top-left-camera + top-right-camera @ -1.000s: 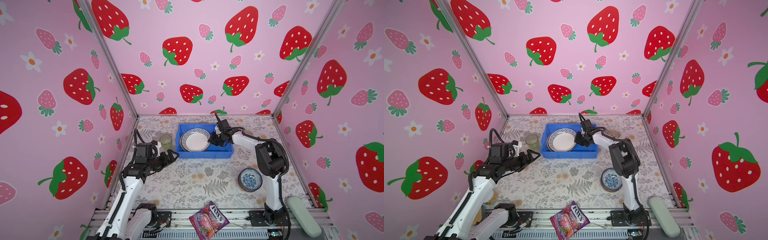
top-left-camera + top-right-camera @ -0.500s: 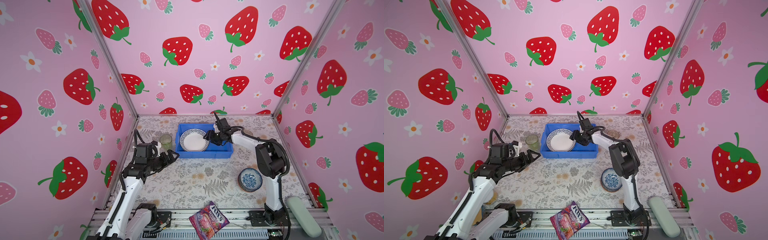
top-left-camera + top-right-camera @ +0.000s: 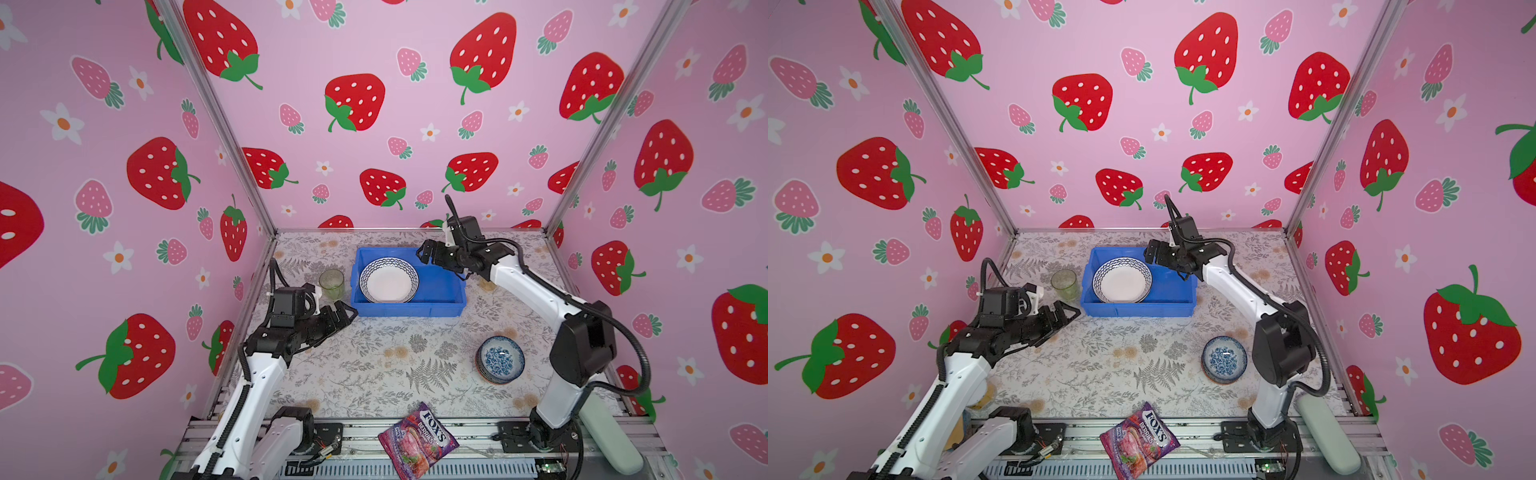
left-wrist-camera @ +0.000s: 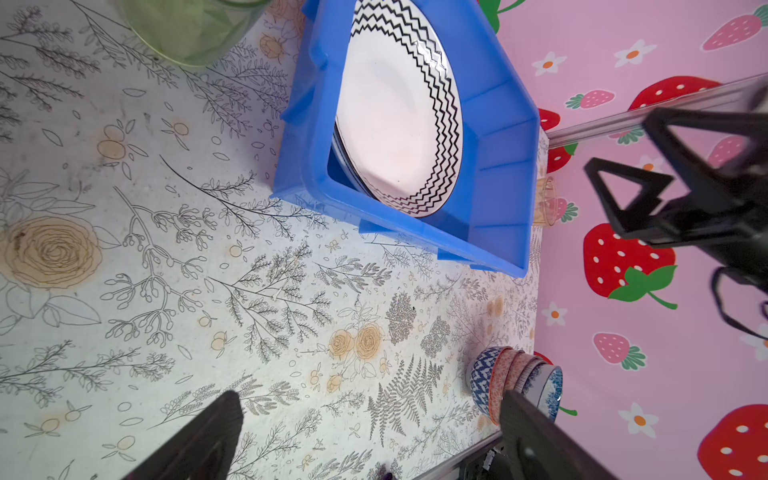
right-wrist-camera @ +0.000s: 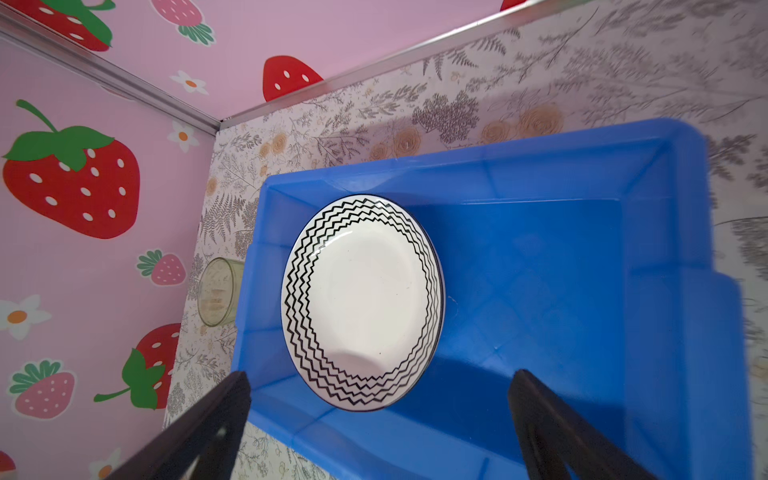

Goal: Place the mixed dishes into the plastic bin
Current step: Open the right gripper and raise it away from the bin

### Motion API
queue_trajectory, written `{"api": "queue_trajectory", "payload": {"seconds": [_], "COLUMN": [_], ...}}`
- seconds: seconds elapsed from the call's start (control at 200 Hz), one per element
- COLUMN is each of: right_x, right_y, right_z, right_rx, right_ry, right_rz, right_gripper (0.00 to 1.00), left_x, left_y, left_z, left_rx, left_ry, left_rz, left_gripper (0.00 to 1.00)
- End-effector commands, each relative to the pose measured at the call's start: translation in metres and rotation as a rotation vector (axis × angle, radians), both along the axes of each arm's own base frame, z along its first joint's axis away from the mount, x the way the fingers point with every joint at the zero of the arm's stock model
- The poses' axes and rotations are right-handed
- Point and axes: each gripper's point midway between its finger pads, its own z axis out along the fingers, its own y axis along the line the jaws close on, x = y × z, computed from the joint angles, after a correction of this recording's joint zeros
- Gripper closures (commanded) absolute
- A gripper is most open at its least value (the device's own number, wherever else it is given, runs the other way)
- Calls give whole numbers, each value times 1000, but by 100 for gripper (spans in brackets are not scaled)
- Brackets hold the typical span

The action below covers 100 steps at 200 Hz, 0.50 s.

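A: In the bin (image 3: 409, 308), at the surface's far edge?
B: At least two items: plate (image 3: 388, 280), zigzag rim, on another dish, lying at the left end. How many lie beneath it cannot be told.
A: Left outside?
B: Green glass (image 3: 331, 284), just beside the bin's left wall. Amber glass (image 4: 547, 201), past its right wall. Stack of bowls (image 3: 500, 359), near the right edge.
A: Jaws?
B: Right jaws: spread, empty, above the bin's far right corner. Left jaws: spread, empty, off its front left corner.

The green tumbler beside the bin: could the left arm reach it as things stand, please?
Probably yes. The left gripper is open, close to the green tumbler, with bare table between; only the wall of the blue bin stands alongside.
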Motion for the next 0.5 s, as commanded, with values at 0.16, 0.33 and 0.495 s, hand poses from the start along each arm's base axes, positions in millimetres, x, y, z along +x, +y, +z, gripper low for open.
{"api": "queue_trajectory", "payload": {"seconds": [0.16, 0.33, 0.495], "right_x": [-62, -106, -151], "right_y": [-87, -135, -169], "right_z": [19, 21, 6], "right_rx": [-224, -271, -293], "right_ry": [11, 51, 139], "right_rz": [-81, -146, -194], "right_gripper": [9, 18, 24], "left_x": [7, 6, 5], "left_y": [-53, -108, -148], "left_z": [31, 45, 42], "left_rx": [79, 71, 88], "left_ry": [-99, -167, -162], "left_rz": [-156, -333, -460], "left_gripper": [1, 1, 1]}}
